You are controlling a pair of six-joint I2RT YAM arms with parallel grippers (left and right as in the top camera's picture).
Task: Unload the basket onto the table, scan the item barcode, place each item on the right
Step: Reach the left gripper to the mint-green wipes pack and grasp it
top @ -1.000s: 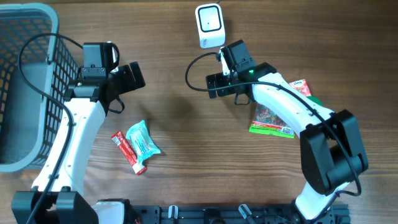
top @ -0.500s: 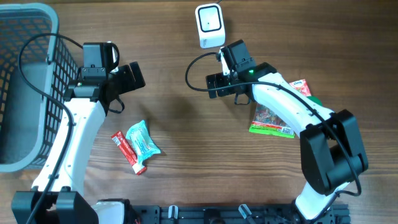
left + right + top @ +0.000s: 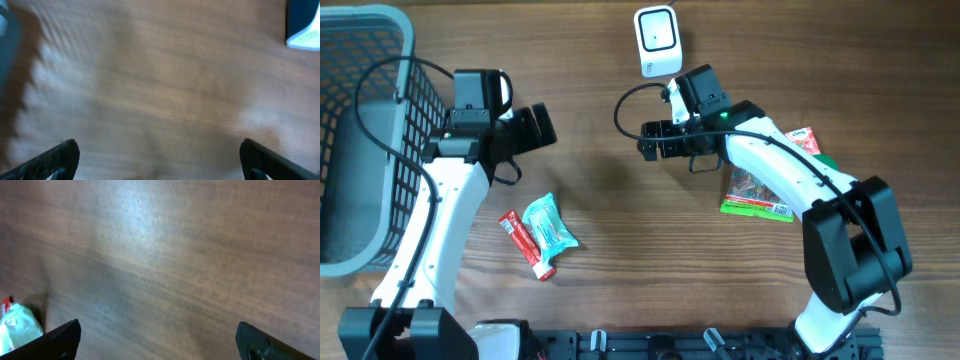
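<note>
The white barcode scanner (image 3: 657, 40) stands at the table's far edge; its blurred corner (image 3: 304, 22) shows at the top right of the left wrist view. A teal packet (image 3: 550, 224) and a red stick pack (image 3: 525, 245) lie together at the front left. The teal packet (image 3: 17, 325) also shows at the bottom left of the right wrist view. My left gripper (image 3: 542, 128) hangs open and empty over bare wood, up-left of those packs. My right gripper (image 3: 648, 142) is open and empty, just below the scanner. Both wrist views show wide-apart fingertips (image 3: 62, 155) (image 3: 255, 337) over wood.
A grey mesh basket (image 3: 380, 15) fills the left edge. A green and red snack packet (image 3: 756, 193) lies under the right arm, with a red and white packet (image 3: 807, 140) beside it.
My right gripper has shifted a little to the left, toward the table's middle. The left arm and the items have hardly moved.
</note>
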